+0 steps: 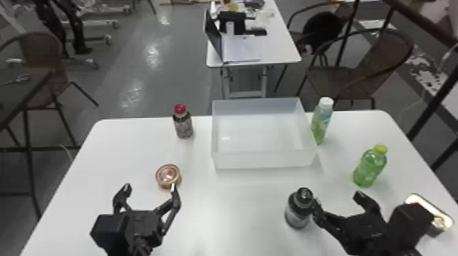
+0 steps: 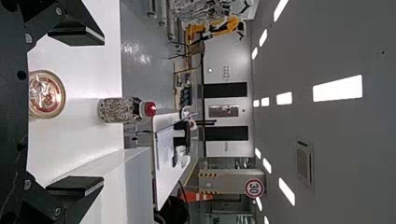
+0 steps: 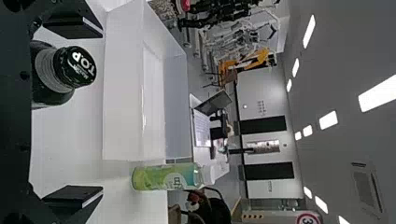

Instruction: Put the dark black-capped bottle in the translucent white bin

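Observation:
The dark black-capped bottle (image 1: 299, 208) stands upright on the white table, in front of the translucent white bin (image 1: 264, 160). My right gripper (image 1: 337, 202) is open, its left finger close beside the bottle; whether they touch I cannot tell. In the right wrist view the bottle (image 3: 60, 72) lies between the spread fingers of the gripper (image 3: 74, 112), nearer one of them, with the bin (image 3: 122, 93) beyond. My left gripper (image 1: 150, 189) is open near the round container at the table's left; in the left wrist view, too, the gripper (image 2: 77, 112) has its fingers apart.
A round container (image 1: 167, 176) sits just beyond the left gripper. A red-capped bottle (image 1: 183, 122) stands left of the bin, a white-capped green bottle (image 1: 321, 121) at its right side. A yellow-capped green bottle (image 1: 369, 166) and a tin-like item (image 1: 443, 218) are at the right.

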You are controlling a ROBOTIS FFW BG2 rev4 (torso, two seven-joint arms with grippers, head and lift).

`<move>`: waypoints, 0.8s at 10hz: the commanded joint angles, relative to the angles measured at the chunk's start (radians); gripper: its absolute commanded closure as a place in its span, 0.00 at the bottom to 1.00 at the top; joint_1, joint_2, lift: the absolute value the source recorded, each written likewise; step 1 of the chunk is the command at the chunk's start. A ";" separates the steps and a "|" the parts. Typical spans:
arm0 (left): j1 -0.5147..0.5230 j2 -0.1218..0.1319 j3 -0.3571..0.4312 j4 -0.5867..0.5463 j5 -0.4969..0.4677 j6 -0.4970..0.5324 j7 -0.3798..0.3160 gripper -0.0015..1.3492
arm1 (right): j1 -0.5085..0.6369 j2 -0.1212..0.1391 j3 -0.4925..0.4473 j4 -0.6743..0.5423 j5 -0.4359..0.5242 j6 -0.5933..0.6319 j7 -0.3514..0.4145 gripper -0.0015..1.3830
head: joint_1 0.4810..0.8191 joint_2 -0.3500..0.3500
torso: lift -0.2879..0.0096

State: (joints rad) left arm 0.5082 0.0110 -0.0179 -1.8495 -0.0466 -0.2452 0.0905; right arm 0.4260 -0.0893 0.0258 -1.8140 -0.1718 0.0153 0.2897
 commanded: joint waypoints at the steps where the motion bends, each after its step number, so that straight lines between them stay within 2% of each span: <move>1: -0.005 0.000 0.000 0.003 0.002 -0.002 0.000 0.17 | -0.049 -0.024 -0.001 0.025 -0.014 0.064 0.054 0.08 | 0.63 0.62 | 0.85; 2: -0.008 0.000 -0.004 0.006 0.002 -0.002 0.000 0.17 | -0.078 -0.041 -0.001 0.038 -0.014 0.106 0.097 0.08 | 0.63 0.63 | 0.85; 4: -0.011 0.000 -0.004 0.009 0.004 -0.003 0.000 0.17 | -0.124 -0.044 0.000 0.053 0.000 0.203 0.143 0.08 | 0.63 0.64 | 0.85; 6: -0.017 0.003 -0.007 0.010 0.005 -0.005 0.000 0.17 | -0.216 -0.044 0.000 0.094 0.075 0.331 0.282 0.08 | 0.63 0.66 | 0.85; 8: -0.023 0.006 -0.010 0.013 0.005 -0.006 0.000 0.17 | -0.271 -0.064 0.025 0.137 0.089 0.382 0.336 0.08 | 0.63 0.68 | 0.85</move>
State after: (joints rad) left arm 0.4860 0.0155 -0.0272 -1.8365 -0.0414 -0.2508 0.0905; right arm 0.1704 -0.1482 0.0448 -1.6895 -0.0852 0.3801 0.6249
